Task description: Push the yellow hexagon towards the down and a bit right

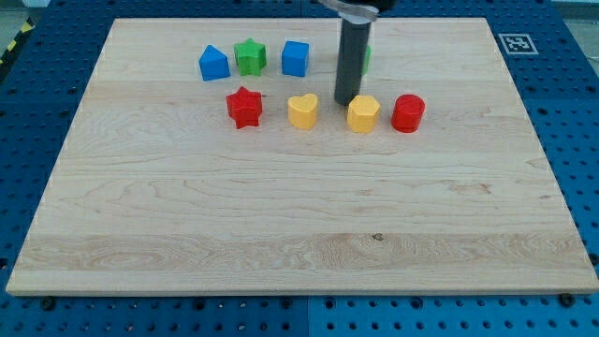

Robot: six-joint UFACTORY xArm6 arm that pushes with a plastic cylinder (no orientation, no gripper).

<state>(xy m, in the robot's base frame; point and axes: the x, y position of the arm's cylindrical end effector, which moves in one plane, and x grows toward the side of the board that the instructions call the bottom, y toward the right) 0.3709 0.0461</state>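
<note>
The yellow hexagon (363,113) sits on the wooden board in the upper middle of the view. My tip (344,100) stands just to its upper left, touching or nearly touching it. A red cylinder (408,113) is close on the hexagon's right. A yellow heart (302,110) is to its left.
A red star (244,107) lies left of the heart. Above are a blue house-shaped block (213,64), a green star (249,56) and a blue cube (296,58). A green block (367,58) is mostly hidden behind the rod. The board's top edge (299,19) is near.
</note>
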